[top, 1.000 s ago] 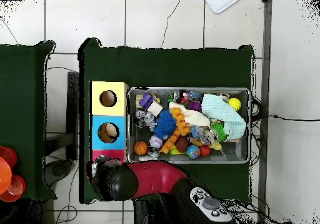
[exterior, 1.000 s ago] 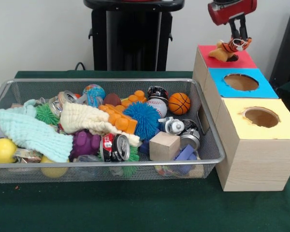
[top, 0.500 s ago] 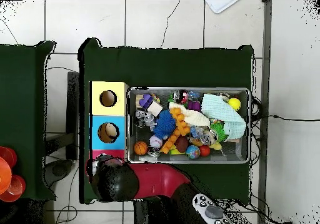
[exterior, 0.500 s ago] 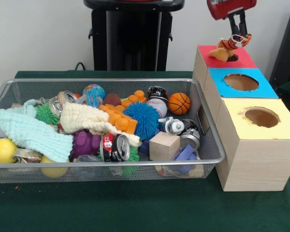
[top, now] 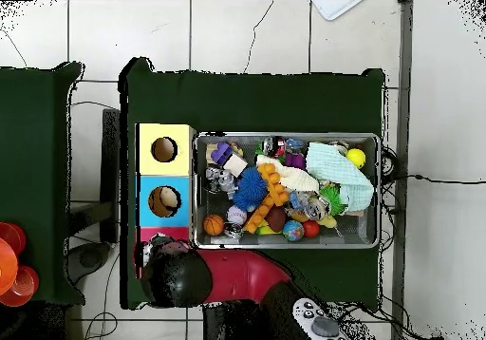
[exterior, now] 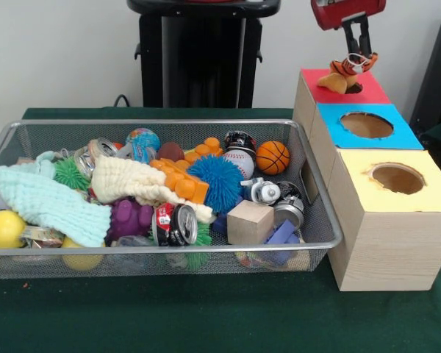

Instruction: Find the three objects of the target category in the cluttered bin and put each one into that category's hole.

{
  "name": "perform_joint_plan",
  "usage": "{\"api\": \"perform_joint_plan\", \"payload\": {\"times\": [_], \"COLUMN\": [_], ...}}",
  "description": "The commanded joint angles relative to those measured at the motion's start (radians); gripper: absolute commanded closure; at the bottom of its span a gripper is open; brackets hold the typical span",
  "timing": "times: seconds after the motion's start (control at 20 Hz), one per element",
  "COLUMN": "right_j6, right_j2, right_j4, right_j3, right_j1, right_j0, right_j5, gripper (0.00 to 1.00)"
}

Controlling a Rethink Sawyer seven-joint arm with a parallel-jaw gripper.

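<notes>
We see the front view evenly and softly lit, bright enough that colours read plainly. The pale wall behind carries no hard shadow. Under the silver wire-mesh bin (exterior: 309,243) a faint soft shadow lies on the dark green desk (exterior: 206,316). Small glints show on the crushed metal drink can (exterior: 178,223). Edges look slightly soft throughout. In the overhead view the white floor tiles (top: 247,32) are bright and the small things in the bin are hard to tell apart.
</notes>
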Motion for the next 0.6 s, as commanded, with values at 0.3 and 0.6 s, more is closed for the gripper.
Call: {"api": "perform_joint_plan", "payload": {"times": [0.3, 0.6], "right_j6": [0.161, 0.159], "right_j2": [-0.075, -0.101], "right_j4": [0.003, -0.010], "right_j3": [0.012, 0.005], "right_j1": [0.048, 0.087], "right_j0": [0.004, 0.018], "right_j5": [0.012, -0.018], "gripper": [1.00, 1.00]}}
